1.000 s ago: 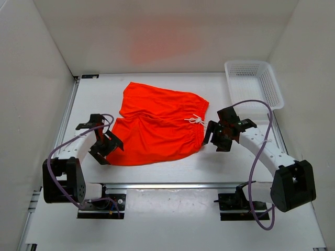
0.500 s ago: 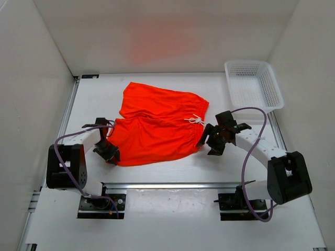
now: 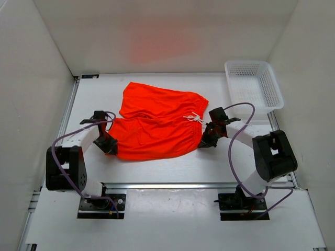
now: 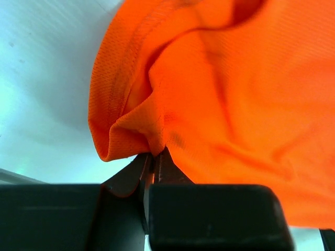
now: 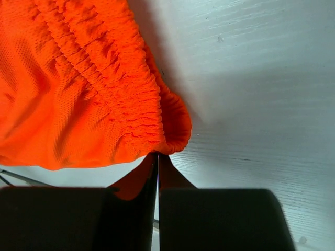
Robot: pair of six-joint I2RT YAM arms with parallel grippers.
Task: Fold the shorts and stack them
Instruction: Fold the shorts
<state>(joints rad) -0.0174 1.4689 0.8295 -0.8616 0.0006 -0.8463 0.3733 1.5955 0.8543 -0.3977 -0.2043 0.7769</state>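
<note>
Two pincers are down on the shorts, one at each near corner. From overhead the whole garment shows, spread flat in the middle of the table. Its long axis runs left to right, with the elastic waistband and white drawstring pointing right and the two leg openings pointing left. One leg lies toward the back wall and the other nearer the arms. A white mesh basket sits at the far right corner, well apart from the cloth.

Overhead, the fingers show at the near edge of the shorts, and the wrist cameras show them closer. On the left arm's camera, the left gripper is clenched on the hem corner of the near leg, and the mesh fabric is bunched into a small fold drawn in between the tips. On the right arm's camera, the right gripper is pressed fully together, its tips touching the rounded near end of the gathered waistband. I can't tell from there whether any cloth is caught between them. Neither wrist view takes in the basket or the drawstring.
</note>
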